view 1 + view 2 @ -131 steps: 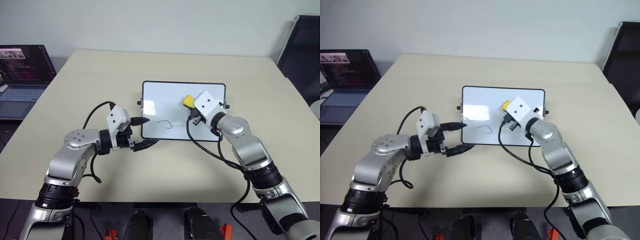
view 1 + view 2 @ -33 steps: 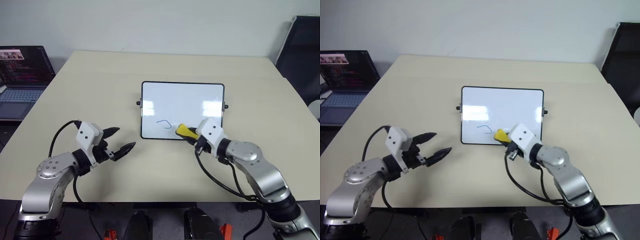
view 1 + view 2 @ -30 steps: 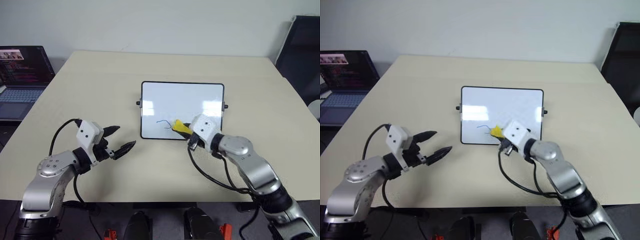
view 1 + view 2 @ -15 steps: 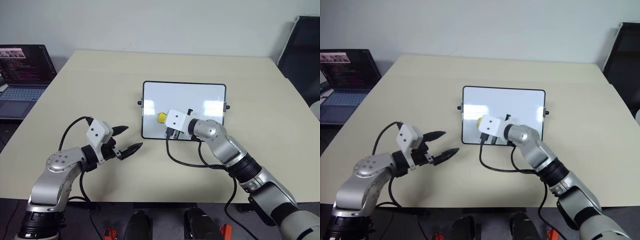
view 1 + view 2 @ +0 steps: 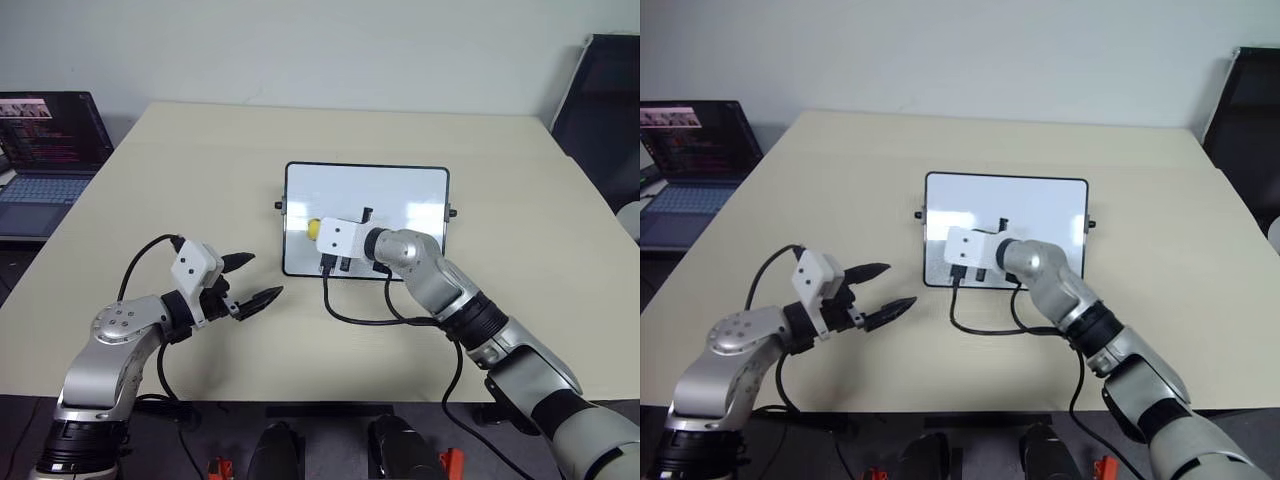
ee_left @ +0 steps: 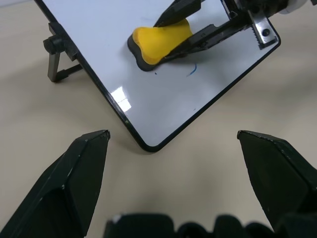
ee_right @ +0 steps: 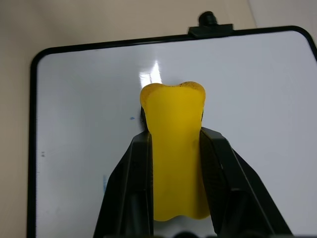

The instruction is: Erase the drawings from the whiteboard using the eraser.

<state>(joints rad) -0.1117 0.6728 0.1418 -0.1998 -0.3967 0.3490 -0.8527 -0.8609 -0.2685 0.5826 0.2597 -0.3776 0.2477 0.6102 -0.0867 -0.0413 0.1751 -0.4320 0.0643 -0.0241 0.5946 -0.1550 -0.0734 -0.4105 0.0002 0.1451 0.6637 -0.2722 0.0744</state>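
Note:
The whiteboard [image 5: 400,190] stands propped at a tilt in the middle of the table. My right gripper [image 5: 318,232] is shut on the yellow eraser [image 5: 314,229] and presses it on the board's lower left part. The right wrist view shows the eraser [image 7: 176,148] between the black fingers [image 7: 136,183]. Of the drawings, a short blue stroke [image 6: 192,71] shows beside the eraser [image 6: 161,39], and a faint blue trace [image 7: 104,182] near the board's edge. My left gripper [image 5: 255,280] hovers open over the table, left of the board's near corner, holding nothing.
A laptop [image 5: 45,140] sits open at the far left, off the table. A black chair [image 5: 600,90] stands at the far right. My right wrist's black cable [image 5: 370,315] loops on the table in front of the board.
My right gripper has swept the eraser leftward along the board's lower part while rolling. The blue curve seen there earlier no longer shows in the head views. The left gripper moved a little.

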